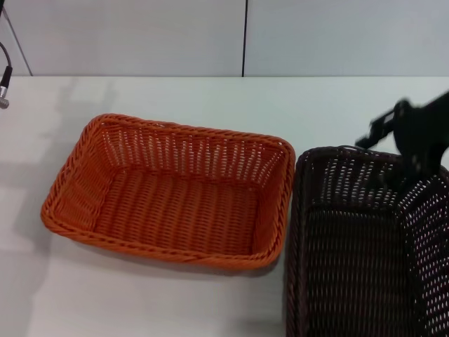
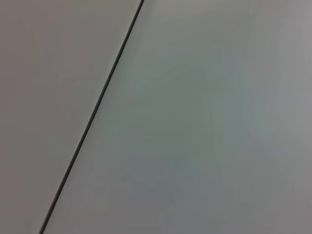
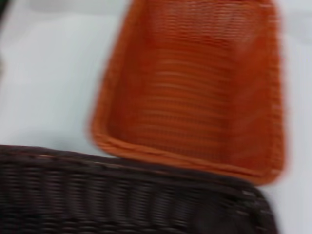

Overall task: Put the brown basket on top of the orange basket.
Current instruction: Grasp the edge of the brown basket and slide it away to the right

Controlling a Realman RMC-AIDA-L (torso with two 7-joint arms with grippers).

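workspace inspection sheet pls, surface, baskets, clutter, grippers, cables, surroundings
surface: white table, bare around the baskets.
job's things: orange basket upright and empty; brown basket beside it on the robot's right, rims close, not stacked.
clutter: nothing seen.
grippers: right gripper at the brown basket's far rim; left gripper not in view.
cables: dark cable with a metal end at the left edge.
surroundings: pale wall panels with a dark seam.

Two baskets on one white table (image 1: 210, 91): one orange basket (image 1: 172, 189), one brown basket (image 1: 365, 246); one black gripper (image 1: 414, 137) in view
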